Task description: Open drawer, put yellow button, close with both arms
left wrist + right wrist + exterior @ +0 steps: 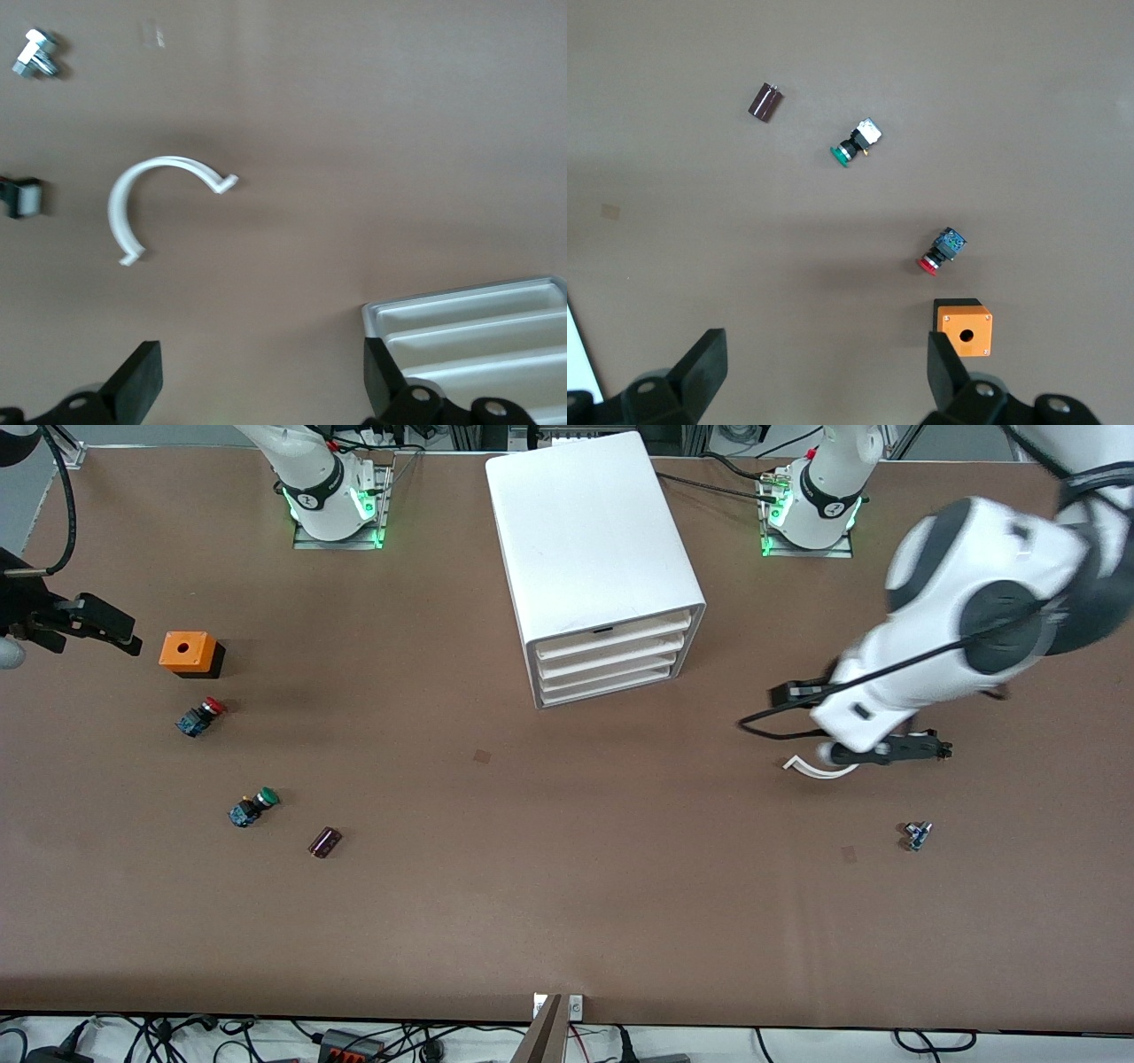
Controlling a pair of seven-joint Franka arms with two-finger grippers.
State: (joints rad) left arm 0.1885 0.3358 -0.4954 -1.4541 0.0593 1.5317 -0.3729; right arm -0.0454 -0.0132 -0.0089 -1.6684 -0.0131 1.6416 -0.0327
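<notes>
Matt brown table, smooth white plastic cabinet, glossy white plastic clip, metal bolt.

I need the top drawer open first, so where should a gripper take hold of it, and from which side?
Take the small dark notch at the middle of the drawer front, just under the cabinet top. All four fronts sit flush, so that notch looks like the only purchase. Come in level from in front of the cabinet, hook it, and pull straight out.
</notes>
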